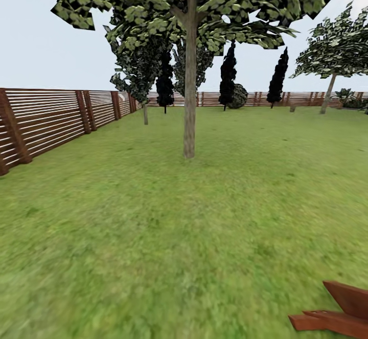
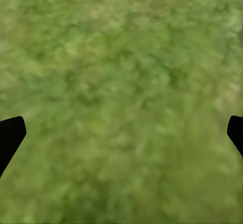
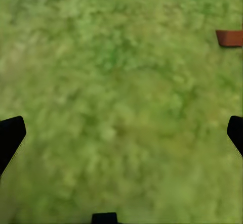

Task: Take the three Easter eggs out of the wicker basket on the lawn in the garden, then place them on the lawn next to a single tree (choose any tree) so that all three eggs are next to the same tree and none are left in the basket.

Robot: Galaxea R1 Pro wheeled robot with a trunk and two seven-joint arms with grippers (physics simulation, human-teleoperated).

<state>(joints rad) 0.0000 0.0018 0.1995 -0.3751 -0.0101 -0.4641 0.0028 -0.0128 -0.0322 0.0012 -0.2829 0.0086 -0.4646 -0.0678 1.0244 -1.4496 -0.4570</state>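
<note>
you face the tall pale-trunked tree (image 1: 189, 99) across bare green lawn (image 1: 153, 237), both the left gripper (image 2: 121, 133) and right gripper (image 3: 121, 133) spread and holding nothing, so by my judgement all the egg-moving remains.

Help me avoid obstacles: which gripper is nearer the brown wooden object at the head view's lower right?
Right. The right gripper hangs over the lawn with the brown wooden object close by; the left gripper is over plain grass, farther off.
</note>
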